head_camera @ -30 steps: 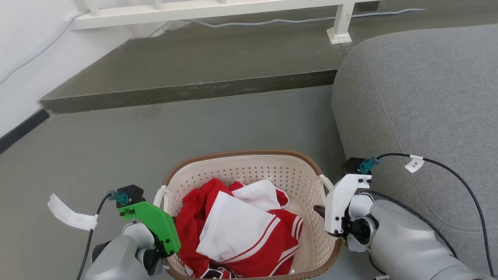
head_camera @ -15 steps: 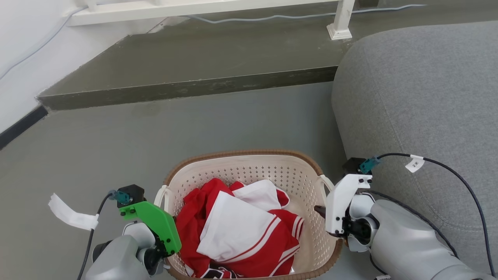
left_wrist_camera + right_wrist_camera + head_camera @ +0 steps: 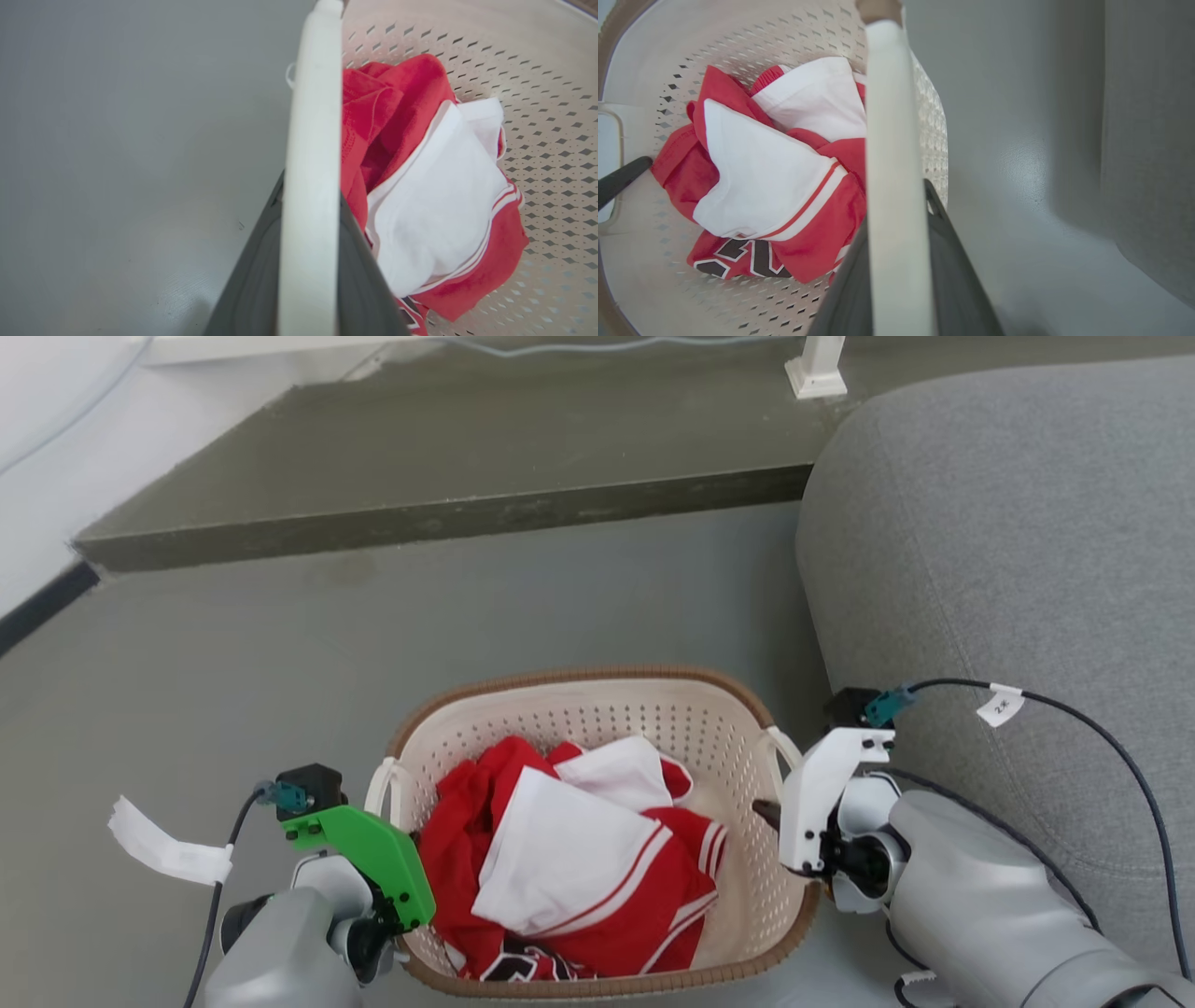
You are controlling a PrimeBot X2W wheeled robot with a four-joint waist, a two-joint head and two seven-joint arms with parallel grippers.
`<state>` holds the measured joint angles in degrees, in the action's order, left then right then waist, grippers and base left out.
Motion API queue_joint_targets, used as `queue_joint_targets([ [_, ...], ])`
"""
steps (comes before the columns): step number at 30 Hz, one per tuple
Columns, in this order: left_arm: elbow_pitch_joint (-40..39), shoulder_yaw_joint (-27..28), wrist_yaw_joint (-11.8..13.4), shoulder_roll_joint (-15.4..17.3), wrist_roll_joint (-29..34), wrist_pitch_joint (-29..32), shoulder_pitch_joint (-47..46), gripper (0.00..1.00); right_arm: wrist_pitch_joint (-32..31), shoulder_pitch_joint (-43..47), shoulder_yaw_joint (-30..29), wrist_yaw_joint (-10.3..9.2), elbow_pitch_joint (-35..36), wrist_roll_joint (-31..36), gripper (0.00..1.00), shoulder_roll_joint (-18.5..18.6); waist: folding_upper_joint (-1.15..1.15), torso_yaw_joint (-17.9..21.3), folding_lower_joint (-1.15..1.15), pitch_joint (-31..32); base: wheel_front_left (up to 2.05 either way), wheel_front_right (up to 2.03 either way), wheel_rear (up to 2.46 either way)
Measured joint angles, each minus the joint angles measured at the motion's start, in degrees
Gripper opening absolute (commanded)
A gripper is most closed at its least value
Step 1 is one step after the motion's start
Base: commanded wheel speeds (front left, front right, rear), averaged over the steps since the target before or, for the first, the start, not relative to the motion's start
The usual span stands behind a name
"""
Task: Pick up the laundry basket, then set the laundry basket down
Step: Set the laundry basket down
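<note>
grey floor (image 3: 280, 663) spreads below. nearest, the left pincer (image 3: 310, 186) is pinching the left handle (image 3: 313, 93) of the laundry basket (image 3: 597, 709), and the right pincer (image 3: 896, 200) is pinching the right handle (image 3: 887, 93). the basket hangs or sits between both arms, just beside a grey sofa (image 3: 1008, 541), with red and white clothes (image 3: 569, 859) bundled inside. whether it touches the floor is unclear. beyond runs a dark raised step (image 3: 467, 448).
</note>
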<state>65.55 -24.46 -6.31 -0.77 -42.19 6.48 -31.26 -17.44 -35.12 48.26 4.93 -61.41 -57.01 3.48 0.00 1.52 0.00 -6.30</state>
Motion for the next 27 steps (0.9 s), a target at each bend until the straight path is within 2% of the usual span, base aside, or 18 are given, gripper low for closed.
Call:
queue_joint_targets([
  [27, -5.1, 0.3, 2.3, 1.5, 1.3, -9.3, -7.6, 0.00, 10.0, -9.9, -0.3, -0.37, 1.8, 2.2, 0.00, 0.2, 0.00, 0.3, 0.00, -15.6, 0.00, 0.00, 0.00],
])
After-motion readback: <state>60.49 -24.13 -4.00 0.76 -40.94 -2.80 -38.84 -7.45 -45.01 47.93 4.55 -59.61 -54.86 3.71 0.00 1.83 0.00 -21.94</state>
